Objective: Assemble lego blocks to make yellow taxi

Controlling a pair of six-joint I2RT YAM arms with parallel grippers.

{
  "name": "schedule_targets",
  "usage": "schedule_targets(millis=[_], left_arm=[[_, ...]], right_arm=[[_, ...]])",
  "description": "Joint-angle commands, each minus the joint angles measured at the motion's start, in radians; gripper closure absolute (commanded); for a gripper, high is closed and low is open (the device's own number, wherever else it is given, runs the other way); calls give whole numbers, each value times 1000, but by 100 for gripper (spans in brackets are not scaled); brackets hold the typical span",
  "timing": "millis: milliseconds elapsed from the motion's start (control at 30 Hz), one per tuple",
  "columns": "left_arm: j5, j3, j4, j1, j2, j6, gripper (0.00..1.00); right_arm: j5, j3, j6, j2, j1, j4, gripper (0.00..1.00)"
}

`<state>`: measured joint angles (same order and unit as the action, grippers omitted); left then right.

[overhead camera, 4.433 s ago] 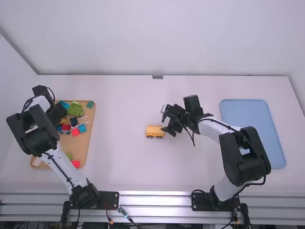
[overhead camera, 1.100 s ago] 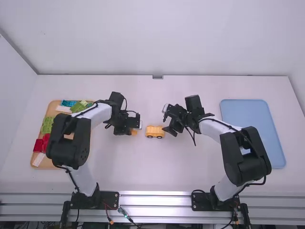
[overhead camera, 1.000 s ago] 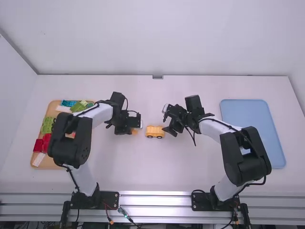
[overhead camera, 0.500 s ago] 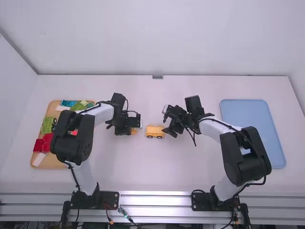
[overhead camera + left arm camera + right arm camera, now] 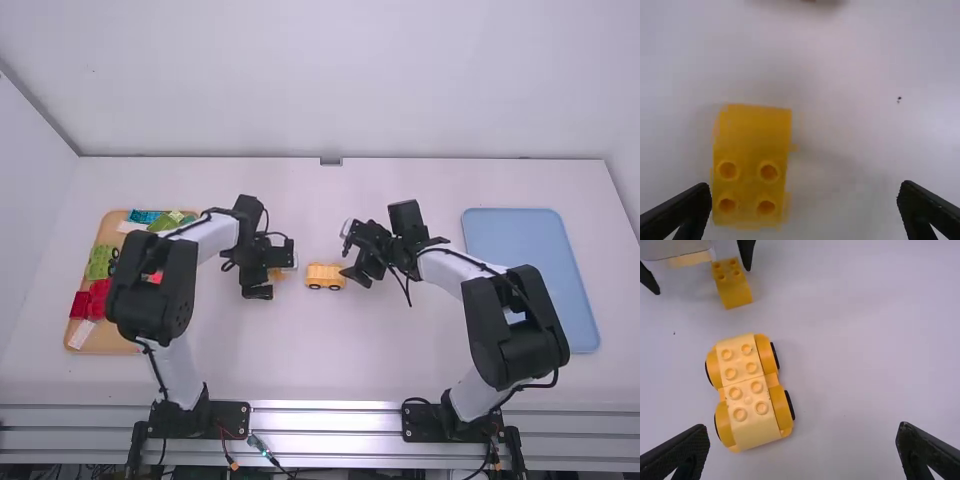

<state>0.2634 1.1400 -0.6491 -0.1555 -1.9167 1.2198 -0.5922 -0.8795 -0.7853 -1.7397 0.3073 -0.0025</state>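
My left gripper (image 5: pixel 280 273) stands open above a yellow brick (image 5: pixel 277 275), left of the yellow car base (image 5: pixel 325 276). From the left wrist view, the brick (image 5: pixel 751 165) with a curved end and several studs lies on the table, nearer one finger of the open left gripper (image 5: pixel 804 192). My right gripper (image 5: pixel 351 252) is open at the car's right; in its wrist view nothing is between the fingers of the right gripper (image 5: pixel 802 432). There the car base (image 5: pixel 750 392), two joined wheeled blocks, lies apart from the brick (image 5: pixel 732 285), which is between the left gripper's fingers.
A wooden tray (image 5: pixel 103 342) with coloured blocks, red, green and blue among them, is at the left, partly under the left arm. A blue tray (image 5: pixel 530 260) lies at the right, behind the right arm's elbow.
The left arm has come from the wooden tray to the car's left side. Within the last half second its gripper has opened, letting go of the yellow brick. Right arm and car stayed put.
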Motion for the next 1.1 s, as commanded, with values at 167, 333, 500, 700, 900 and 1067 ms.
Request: schedule_targets(millis=[167, 333, 500, 700, 900, 1067], left_arm=[[-130, 183, -107, -2, -11, -274, 1], [-150, 229, -90, -2, -11, -476, 1], [-177, 230, -29, -2, -11, -550, 1], [-109, 229, -17, 10, -11, -320, 1], [183, 224, -53, 98, -3, -101, 1], [425, 163, -23, 198, -4, 89, 1]], right_arm=[[-12, 3, 0, 27, 0, -2, 1], [-10, 3, 0, 27, 0, -2, 1], [-8, 3, 0, 27, 0, -2, 1], [8, 3, 0, 27, 0, 12, 1], [43, 3, 0, 27, 0, 20, 1], [40, 3, 0, 27, 1, 20, 1]])
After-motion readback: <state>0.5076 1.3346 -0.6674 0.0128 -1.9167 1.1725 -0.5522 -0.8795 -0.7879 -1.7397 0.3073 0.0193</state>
